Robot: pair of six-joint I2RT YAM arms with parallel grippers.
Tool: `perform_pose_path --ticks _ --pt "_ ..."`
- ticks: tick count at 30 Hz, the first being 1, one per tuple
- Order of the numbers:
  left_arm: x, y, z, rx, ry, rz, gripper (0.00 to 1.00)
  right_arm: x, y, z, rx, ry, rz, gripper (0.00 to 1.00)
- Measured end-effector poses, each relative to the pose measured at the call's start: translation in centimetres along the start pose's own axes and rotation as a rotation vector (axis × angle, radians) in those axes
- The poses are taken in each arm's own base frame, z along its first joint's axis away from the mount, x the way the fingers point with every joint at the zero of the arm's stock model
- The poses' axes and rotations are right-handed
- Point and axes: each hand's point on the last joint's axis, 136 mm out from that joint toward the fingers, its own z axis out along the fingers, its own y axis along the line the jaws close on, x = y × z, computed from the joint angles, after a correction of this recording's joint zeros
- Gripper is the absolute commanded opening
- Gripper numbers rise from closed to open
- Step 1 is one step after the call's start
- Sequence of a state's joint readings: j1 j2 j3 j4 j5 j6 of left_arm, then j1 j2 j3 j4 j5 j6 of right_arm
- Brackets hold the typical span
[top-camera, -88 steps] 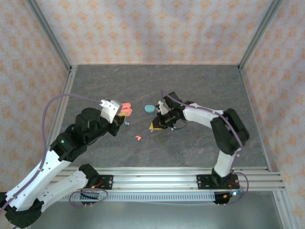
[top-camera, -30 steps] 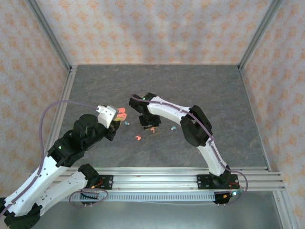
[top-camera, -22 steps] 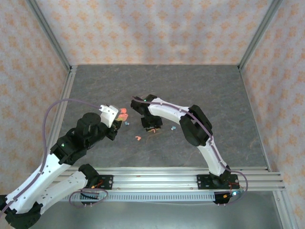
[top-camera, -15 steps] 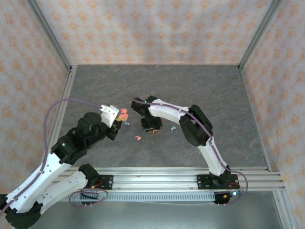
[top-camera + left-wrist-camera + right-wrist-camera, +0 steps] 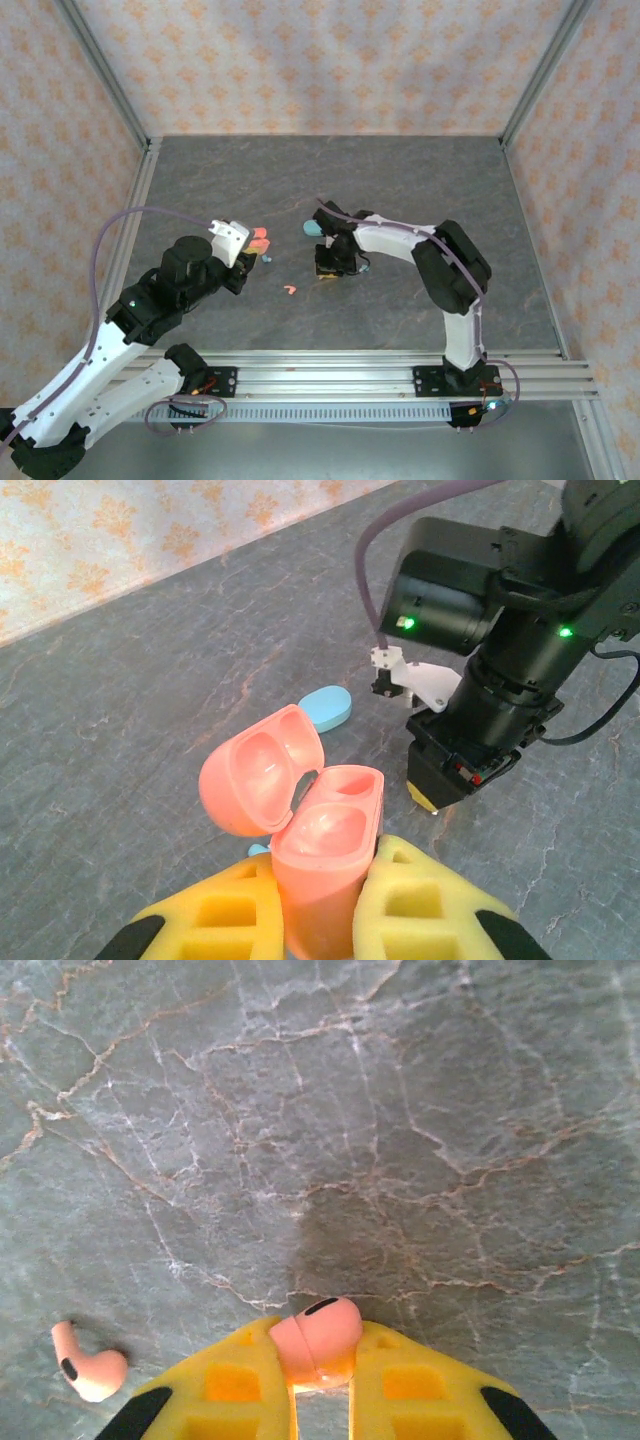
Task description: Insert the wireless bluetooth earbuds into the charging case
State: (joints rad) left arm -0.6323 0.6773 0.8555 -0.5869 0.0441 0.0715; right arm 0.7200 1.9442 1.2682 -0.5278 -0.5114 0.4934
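1. Salmon-pink earbud point(image 5: 318, 1338) sits pinched between the yellow pads of the right gripper point(image 5: 320, 1372), which is closed on it. Its rounded head pokes out past the pad tips, and the stem is hidden between them. We cannot tell whether it is clear of the grey stone-patterned tabletop point(image 5: 420, 1110).
2. Second pink earbud point(image 5: 90, 1367) lies loose on the tabletop, off to one side of the right gripper and apart from it.
3. Left gripper point(image 5: 325, 910) is clamped on the lower body of the pink charging case point(image 5: 325, 845). The case is held up off the tabletop with its lid point(image 5: 258, 770) swung open and both wells facing up. The wells look empty.
4. Teal case point(image 5: 327, 707) lies shut on the tabletop beyond the pink one. 1 small teal speck point(image 5: 266, 257) near the left gripper is probably a teal earbud, but it is too small to confirm.
5. Handling judgement: the earbud is tiny, very light, hard and glossy, so it can slip or twist out of a pinch. We would use a gentle squeeze across the stem or neck, not the rounded head, leaving the end that enters the well exposed.
6. The case is rigid and smooth. A hold on its base below the hinge keeps the lid free.
7. Risk: the earbud could rotate in the pads and then miss its well.
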Motion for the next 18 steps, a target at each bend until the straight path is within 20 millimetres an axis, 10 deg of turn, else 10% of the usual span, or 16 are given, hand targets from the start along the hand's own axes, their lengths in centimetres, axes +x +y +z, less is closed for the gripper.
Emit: perform_pose_path --ticks 8,18 --pt "0.3 -0.4 0.6 0.019 0.023 0.000 0.00 -0.3 0.3 -0.3 -0.200 -0.047 0.112 0.40" --pt "0.3 -0.5 0.6 0.026 0.022 -0.002 0.00 -0.6 -3.6 -3.9 0.139 -0.128 0.109 0.44"
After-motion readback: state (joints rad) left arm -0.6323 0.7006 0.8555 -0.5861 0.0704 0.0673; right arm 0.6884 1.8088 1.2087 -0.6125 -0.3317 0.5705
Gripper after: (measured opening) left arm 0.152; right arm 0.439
